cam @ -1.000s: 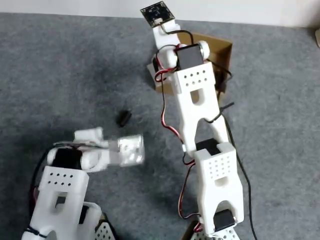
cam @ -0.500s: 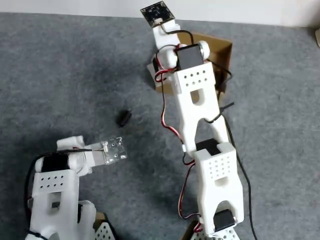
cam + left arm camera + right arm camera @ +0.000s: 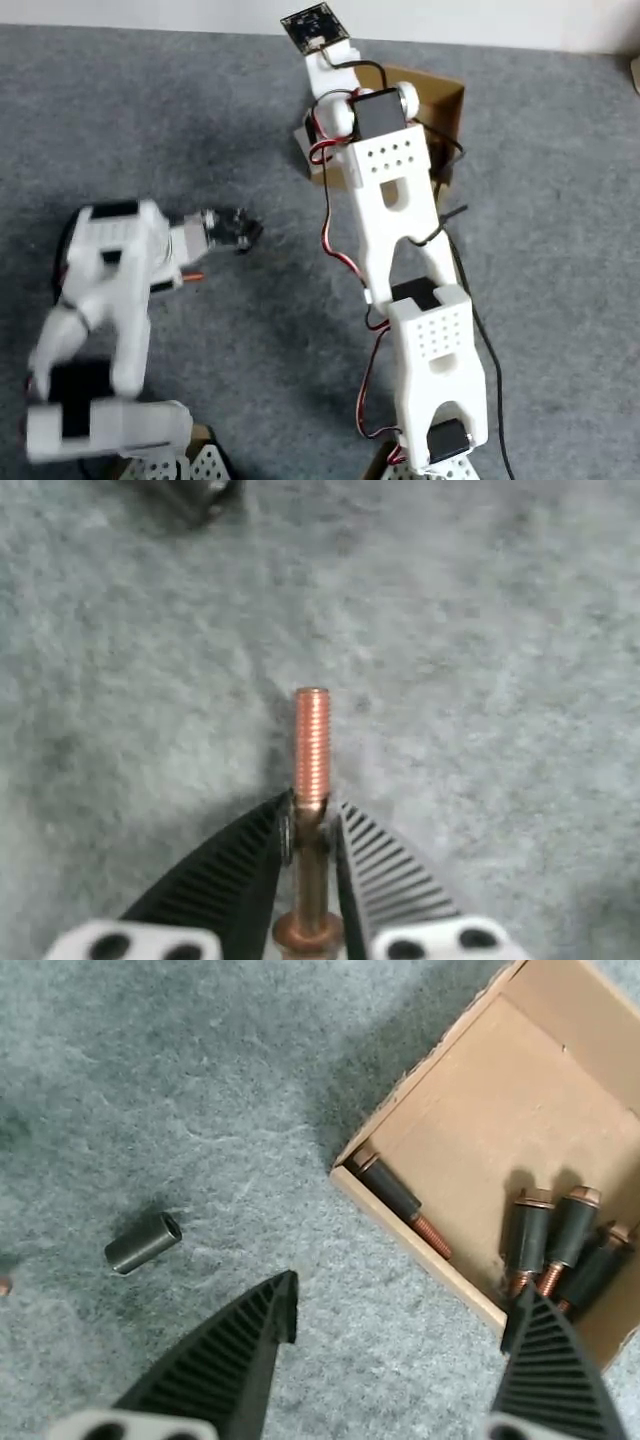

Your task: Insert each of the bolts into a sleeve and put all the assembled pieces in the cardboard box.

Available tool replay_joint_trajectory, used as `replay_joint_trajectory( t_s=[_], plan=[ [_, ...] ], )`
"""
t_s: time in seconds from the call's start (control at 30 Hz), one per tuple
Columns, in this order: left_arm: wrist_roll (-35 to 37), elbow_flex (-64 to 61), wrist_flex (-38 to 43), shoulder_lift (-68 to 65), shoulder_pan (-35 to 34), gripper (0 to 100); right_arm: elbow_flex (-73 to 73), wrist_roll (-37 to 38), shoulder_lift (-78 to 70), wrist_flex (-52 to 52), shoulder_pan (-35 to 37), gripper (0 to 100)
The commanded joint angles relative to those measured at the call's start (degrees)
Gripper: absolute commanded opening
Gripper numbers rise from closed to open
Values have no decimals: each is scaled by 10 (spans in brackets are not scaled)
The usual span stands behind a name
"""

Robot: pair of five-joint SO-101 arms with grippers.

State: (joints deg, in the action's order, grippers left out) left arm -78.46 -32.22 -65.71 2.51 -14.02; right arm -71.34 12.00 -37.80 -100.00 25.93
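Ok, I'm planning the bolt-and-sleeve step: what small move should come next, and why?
Probably lower the left gripper the last bit and open it, to lay the bolt on the table: the left gripper is shut on a bare bolt, while the right one hangs open, holding nothing.

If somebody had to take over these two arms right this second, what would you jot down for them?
Left end effector: shut on a copper bolt, threaded end pointing out, near the loose sleeve on the table.
Right end effector: open, empty, above the table beside the cardboard box.
Done: four assembled pieces lie in the box.
To do: push the bolt into the sleeve, then box that piece.
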Motion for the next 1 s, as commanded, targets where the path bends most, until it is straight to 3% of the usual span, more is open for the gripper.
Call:
replay_joint_trajectory(
  t_s=[0.0, 0.27, 0.37, 0.57, 0.67, 0.73, 0.9, 0.97],
  plan=[
    [-149, 193, -76, -145, 11, 4, -1, -3, 5, -11, -7, 300],
    [-83, 364, -190, -255, 12, 15, -1, -3, 5, -11, -7, 300],
    [-33, 393, -200, -271, 8, 137, -1, -3, 5, -11, -7, 300],
    [149, 452, -178, -277, 15, 164, 40, -3, 6, -11, -7, 300],
    [325, 485, -178, -275, 22, 162, 49, -3, 7, -11, -7, 300],
    [509, 494, -190, -275, 19, 162, 49, -3, 7, -10, -7, 300],
    [1010, 494, -307, -280, 25, 161, 49, -3, 7, -10, -7, 300],
    [1150, 491, -324, -280, 47, 161, 49, -3, 7, -10, -7, 300]
  ],
)
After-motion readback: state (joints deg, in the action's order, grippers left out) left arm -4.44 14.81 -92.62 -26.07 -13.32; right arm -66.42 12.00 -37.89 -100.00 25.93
